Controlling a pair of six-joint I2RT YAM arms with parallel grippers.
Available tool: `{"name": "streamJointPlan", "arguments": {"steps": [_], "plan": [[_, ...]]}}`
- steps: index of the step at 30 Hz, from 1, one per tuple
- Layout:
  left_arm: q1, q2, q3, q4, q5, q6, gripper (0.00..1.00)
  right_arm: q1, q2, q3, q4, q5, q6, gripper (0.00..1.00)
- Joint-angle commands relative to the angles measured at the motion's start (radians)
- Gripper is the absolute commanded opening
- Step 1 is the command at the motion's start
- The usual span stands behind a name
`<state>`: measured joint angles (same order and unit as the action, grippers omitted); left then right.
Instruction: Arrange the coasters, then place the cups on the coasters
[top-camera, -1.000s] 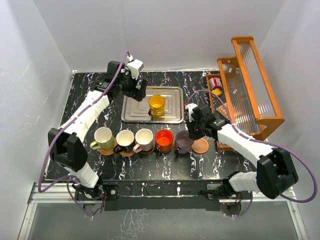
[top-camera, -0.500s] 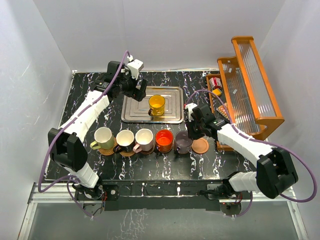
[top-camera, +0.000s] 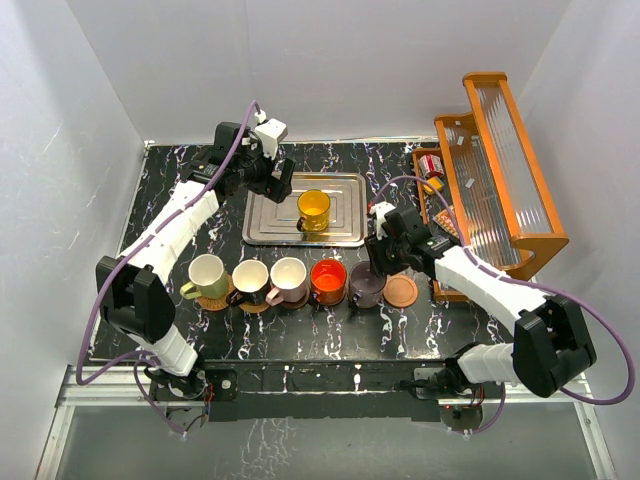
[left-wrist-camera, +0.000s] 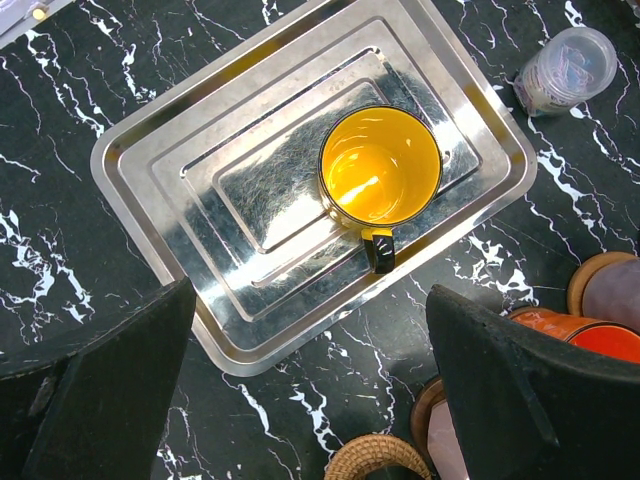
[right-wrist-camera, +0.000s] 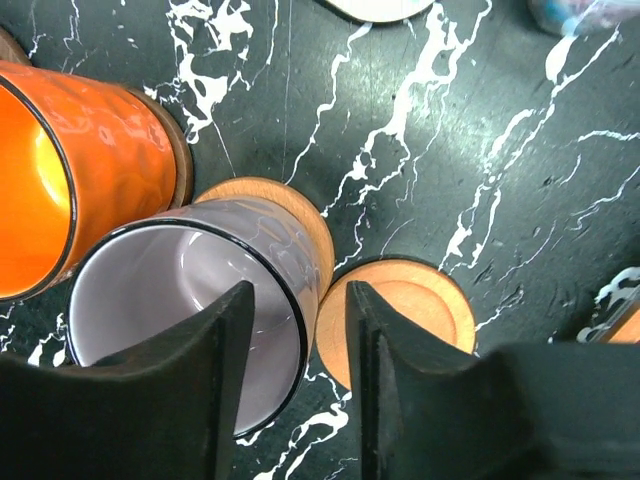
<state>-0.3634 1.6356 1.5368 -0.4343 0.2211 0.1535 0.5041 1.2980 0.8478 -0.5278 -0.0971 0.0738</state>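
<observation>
Five cups stand in a row on coasters: cream-yellow, black, pink, red-orange and purple-grey. A bare wooden coaster lies at the right end of the row. My right gripper is open and straddles the right wall of the purple-grey cup, one finger inside, the other over the bare coaster, with gaps to the wall. That cup rests on its own coaster. The yellow-orange cup sits on the steel tray. My left gripper hovers wide open and empty by the tray.
A tiny lidded jar stands right of the tray. A wooden rack holding a red can lines the right side. A wicker coaster edge and the red-orange cup show near my left fingers.
My right gripper's jaws have parted from the purple-grey cup's wall, leaving the cup standing on its coaster. The left arm has not moved.
</observation>
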Motion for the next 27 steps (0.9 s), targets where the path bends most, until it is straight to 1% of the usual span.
{"name": "streamJointPlan", "arguments": {"steps": [1,2,3,10,13,17,21,27], "plan": [[0.004,-0.009,-0.014,0.010,0.014,0.010,0.99,0.001,-0.010,0.091,0.031,0.020,-0.016,0.46],[0.004,-0.006,-0.020,0.013,0.013,0.008,0.99,-0.001,-0.008,0.107,0.028,0.029,-0.020,0.50],[0.004,-0.001,-0.022,0.015,0.011,0.006,0.99,-0.004,-0.006,0.127,0.026,0.031,-0.026,0.53],[0.003,0.081,0.018,-0.037,0.015,-0.010,0.99,-0.016,0.004,0.250,0.020,0.050,-0.078,0.60],[0.004,0.107,0.004,-0.041,0.043,-0.005,0.99,-0.020,0.012,0.296,0.027,0.055,-0.094,0.62],[0.003,0.117,-0.055,-0.017,0.119,0.034,0.98,-0.026,0.045,0.367,0.030,0.056,-0.098,0.62],[-0.001,0.122,-0.112,0.012,0.189,0.065,0.94,-0.030,0.082,0.430,0.048,0.054,-0.101,0.62],[-0.018,0.164,-0.130,0.043,0.203,0.088,0.87,-0.042,0.166,0.524,0.055,0.024,-0.078,0.62]]}}
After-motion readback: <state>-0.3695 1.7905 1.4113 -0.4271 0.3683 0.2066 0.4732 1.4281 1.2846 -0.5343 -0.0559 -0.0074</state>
